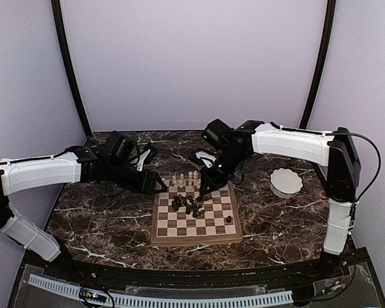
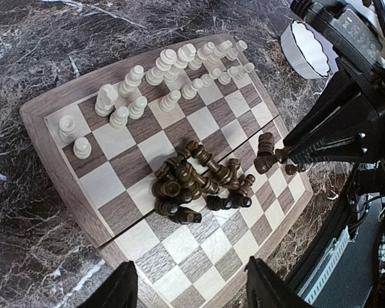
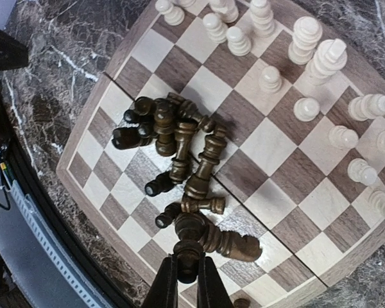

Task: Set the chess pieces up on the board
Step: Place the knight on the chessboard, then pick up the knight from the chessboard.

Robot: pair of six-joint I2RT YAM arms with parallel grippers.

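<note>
The board [image 1: 196, 240] lies mid-table. Cream chess pieces [image 1: 185, 179] stand in rows along its far side, and in the left wrist view the cream pieces [image 2: 163, 67] fill two rows. Dark pieces [image 1: 187, 204] lie heaped in the middle, and one dark piece [image 1: 229, 219] stands alone near the right edge. My right gripper [image 3: 187, 269] is shut on a small dark piece [image 3: 188, 247] at the edge of the heap [image 3: 179, 147]. My left gripper [image 2: 191, 289] hangs open over the board's left edge, holding nothing, its fingers [image 2: 115, 289] short of the pile [image 2: 192, 186].
A white scalloped bowl [image 1: 286, 182] sits on the marble to the right of the board. A long dark piece [image 3: 228, 244] lies on its side just beside the held one. Both arms meet over the board's far half.
</note>
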